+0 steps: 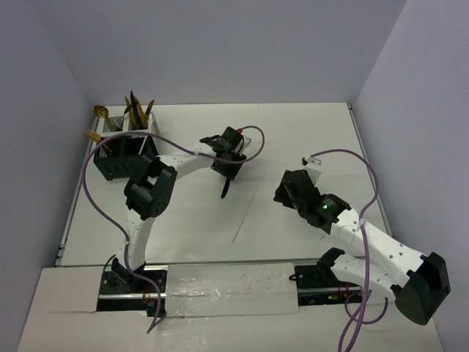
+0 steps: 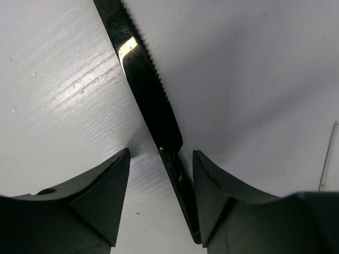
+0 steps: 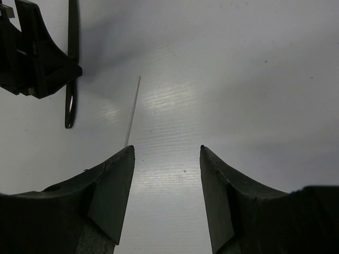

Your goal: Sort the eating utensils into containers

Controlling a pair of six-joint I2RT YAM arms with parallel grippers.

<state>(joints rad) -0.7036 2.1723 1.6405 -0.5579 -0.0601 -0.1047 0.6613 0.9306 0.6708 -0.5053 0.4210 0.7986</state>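
Observation:
A dark knife (image 2: 151,100) with a serrated blade lies on the white table. My left gripper (image 2: 161,152) is down over its handle, jaws open on either side; the right finger (image 2: 212,196) is against the handle and the left finger stands apart. From above, the knife (image 1: 226,189) pokes out below the left gripper (image 1: 229,166). The black caddy (image 1: 123,155) stands at the back left with several gold-headed utensils (image 1: 139,110) upright in it. My right gripper (image 1: 289,192) hovers open at mid-table, and in its wrist view (image 3: 167,148) only bare table lies between the fingers.
A thin white stick (image 1: 245,220) lies between the two arms; it also shows as the stick (image 3: 132,111) ahead of my right fingers. Two gold utensil ends (image 1: 97,123) jut out at the caddy's left side. Walls close the table's back and sides.

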